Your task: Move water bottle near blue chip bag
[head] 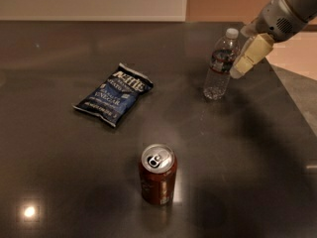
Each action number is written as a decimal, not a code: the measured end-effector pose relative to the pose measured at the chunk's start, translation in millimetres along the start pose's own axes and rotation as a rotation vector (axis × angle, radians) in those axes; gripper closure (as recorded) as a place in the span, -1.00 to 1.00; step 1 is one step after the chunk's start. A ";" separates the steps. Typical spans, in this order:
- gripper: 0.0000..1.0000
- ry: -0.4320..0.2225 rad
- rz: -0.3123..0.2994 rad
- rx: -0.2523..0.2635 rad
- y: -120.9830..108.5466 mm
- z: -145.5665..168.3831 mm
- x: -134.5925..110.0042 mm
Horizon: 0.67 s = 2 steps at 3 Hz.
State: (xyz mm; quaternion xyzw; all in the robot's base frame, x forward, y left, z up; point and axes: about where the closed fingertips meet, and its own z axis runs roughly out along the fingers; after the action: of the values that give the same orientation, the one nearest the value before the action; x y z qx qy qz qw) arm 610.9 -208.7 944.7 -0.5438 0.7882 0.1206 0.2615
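The water bottle (220,66) stands upright at the surface's (237,148) far right, well apart from the blue chip bag (114,94) lying to its left. My gripper (246,57) hovers just beside the bottle's right; it is open.

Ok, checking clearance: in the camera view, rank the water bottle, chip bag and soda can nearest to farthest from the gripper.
1. water bottle, far right, just beside the gripper.
2 and 3. blue chip bag, left of centre, and soda can, front centre: too close to call.
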 end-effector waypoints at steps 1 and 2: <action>-1.00 -0.042 -0.005 -0.020 -2.1 13.3 -5.9; -0.63 -0.070 -0.009 -0.035 -2.6 21.8 -10.3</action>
State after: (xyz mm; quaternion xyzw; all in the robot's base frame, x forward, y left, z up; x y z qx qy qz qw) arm 622.2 -191.2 932.4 -0.5474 0.7739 0.1519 0.2798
